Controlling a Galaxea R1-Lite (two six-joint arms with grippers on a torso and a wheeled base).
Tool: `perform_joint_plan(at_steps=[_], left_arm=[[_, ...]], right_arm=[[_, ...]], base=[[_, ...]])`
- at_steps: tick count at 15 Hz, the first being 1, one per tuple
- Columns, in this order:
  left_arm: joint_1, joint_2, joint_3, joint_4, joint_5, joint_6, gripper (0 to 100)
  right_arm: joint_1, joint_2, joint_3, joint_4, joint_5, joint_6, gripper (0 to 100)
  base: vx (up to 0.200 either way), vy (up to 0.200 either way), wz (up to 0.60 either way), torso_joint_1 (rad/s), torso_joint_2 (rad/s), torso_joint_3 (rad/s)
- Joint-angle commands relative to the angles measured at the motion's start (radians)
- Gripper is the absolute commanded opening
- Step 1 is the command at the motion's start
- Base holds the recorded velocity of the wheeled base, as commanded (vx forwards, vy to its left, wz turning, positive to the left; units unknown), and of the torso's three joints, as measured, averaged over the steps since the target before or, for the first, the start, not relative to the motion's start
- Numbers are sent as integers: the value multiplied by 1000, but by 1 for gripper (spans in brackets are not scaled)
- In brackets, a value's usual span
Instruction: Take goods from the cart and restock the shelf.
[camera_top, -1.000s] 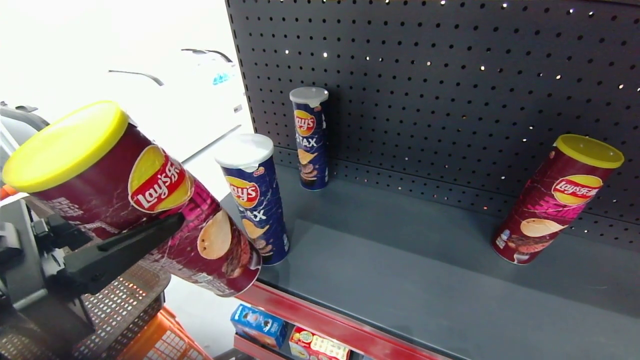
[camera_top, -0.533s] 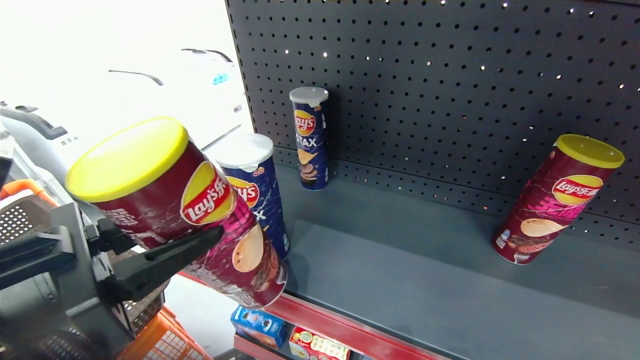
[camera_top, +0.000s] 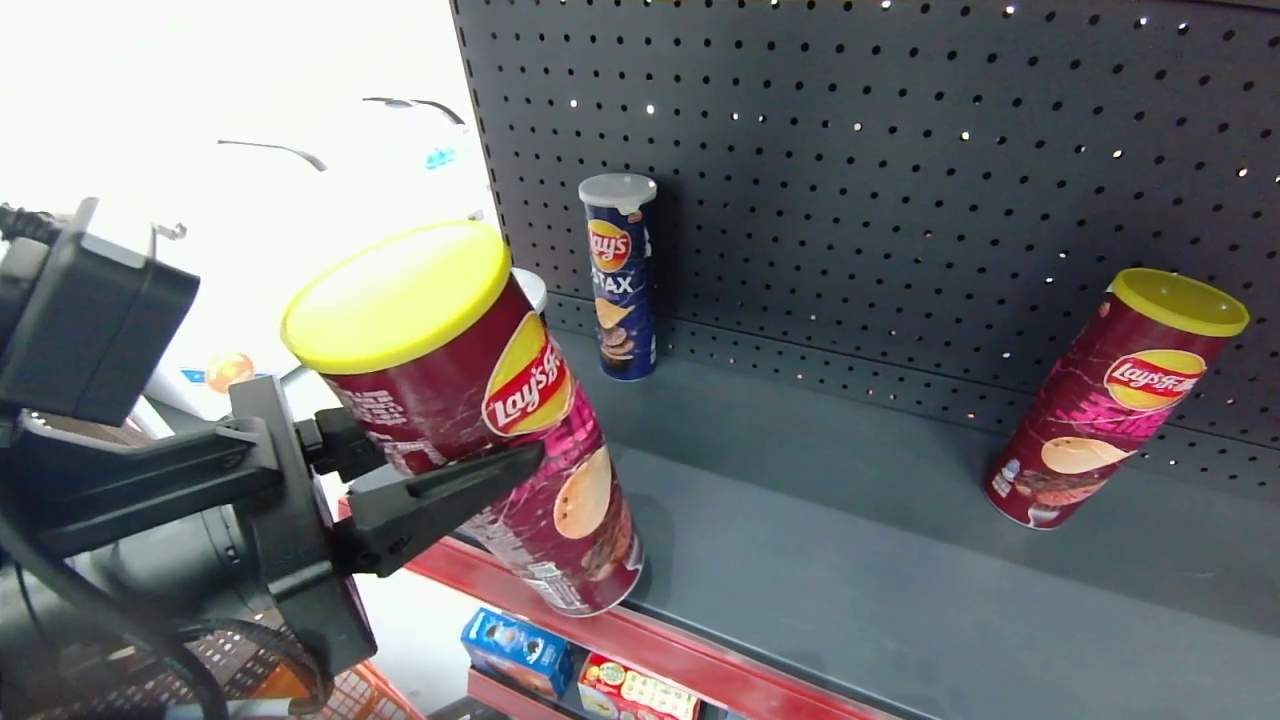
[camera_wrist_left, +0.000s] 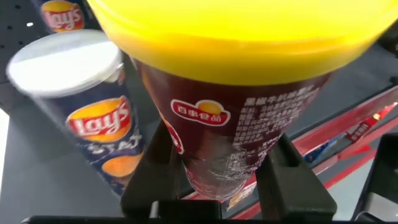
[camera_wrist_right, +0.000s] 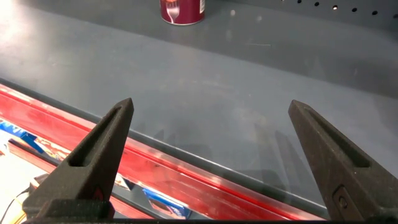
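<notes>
Black plastic fingers (camera_top: 440, 495) of the left gripper (camera_top: 475, 465) are clamped on the lower half of a maroon can (camera_top: 450, 400), one on each side of its glossy body. The can sits in the lower left-centre of the head view. It is tilted, with its yellow lid (camera_top: 400, 295) toward the upper left and its base over the red lip (camera_top: 720, 670) at the front of the shelf (camera_top: 850, 560). Whether the base touches the shelf cannot be told.

By its look, the can is a light paperboard tube. It seems stiff enough for a firm pinch but would likely dent under a hard squeeze, and the chips inside are fragile. The shiny sleeve may slip, so a hold around the body, as here, suits better than one at the lid. Being tall and narrow, it would probably tip if released while leaning.

The left wrist view shows both fingers (camera_wrist_left: 152, 183) against the can, and a blue can (camera_wrist_left: 93, 121) standing just beside it. In the head view that blue can is almost hidden behind the held one. The head view gives the wider layout: a second blue can (camera_top: 620, 280) by the pegboard (camera_top: 900, 150) and another maroon can (camera_top: 1110, 400) at the right of the frame. The right wrist view shows the right gripper (camera_wrist_right: 214, 165) spread wide and empty above the shelf's front.
</notes>
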Motion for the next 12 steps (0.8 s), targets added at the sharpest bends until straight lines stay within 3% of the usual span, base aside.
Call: perform_joint_plan(at_steps=[1,5,11,12], left_arm=[[-24,40,-9,0,-4,0,0],[-24,62,-9,-4,-23,2,0],[-24,59,0,-6,-23,2,0],[-22,59,0,-6,-23,2,0]], right_arm=[[0,0,0,0,0,0,100],[0,0,0,0,0,0,100],[0,0,0,0,0,0,100],[0,0,0,0,0,0,100]], base=[[0,0,0,0,0,0],[0,0,0,0,0,0],[0,0,-600,9,5,1],[0,0,0,0,0,0]])
